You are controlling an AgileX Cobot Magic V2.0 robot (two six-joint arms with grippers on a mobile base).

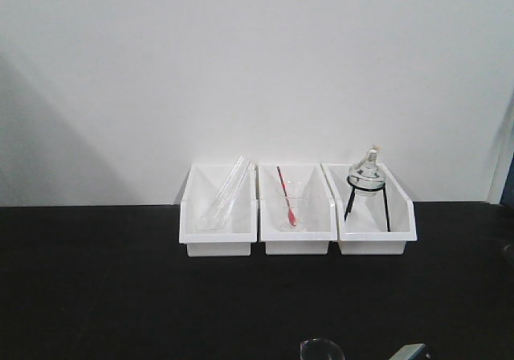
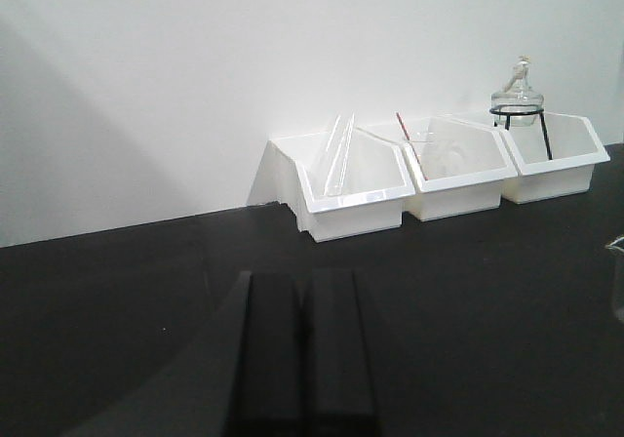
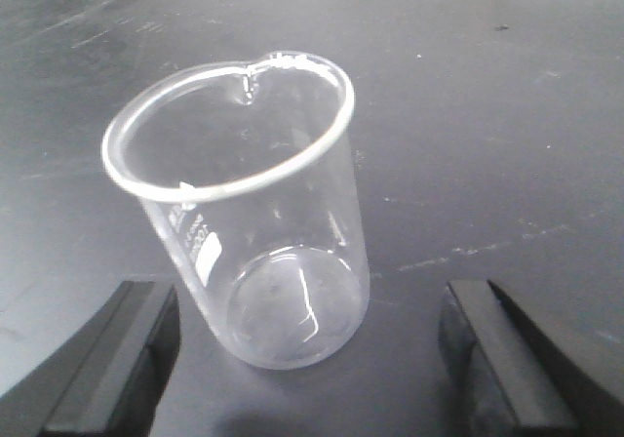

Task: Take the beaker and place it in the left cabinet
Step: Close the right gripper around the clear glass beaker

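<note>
The beaker (image 3: 249, 222) is a small clear glass cylinder with a flared rim, a pouring lip and white printed marks. It stands upright on the black tabletop (image 3: 468, 115). My right gripper (image 3: 307, 305) is open. Its two dark fingers (image 3: 122, 359) sit on either side of the beaker's base with a gap on each side, touching nothing. In the front view only the beaker's rim (image 1: 321, 346) shows at the bottom edge. My left gripper (image 2: 304, 281) is shut and empty, hovering low over the table, with the beaker's edge (image 2: 617, 281) far to its right. The left cabinet is the left one of the three white bins.
Three white bins stand in a row against the white wall. The left bin (image 1: 218, 235) holds long clear tubes. A clear cup with a red rod (image 1: 291, 207) is in the middle bin. The right bin holds a glass burner on a black stand (image 1: 368, 175).
</note>
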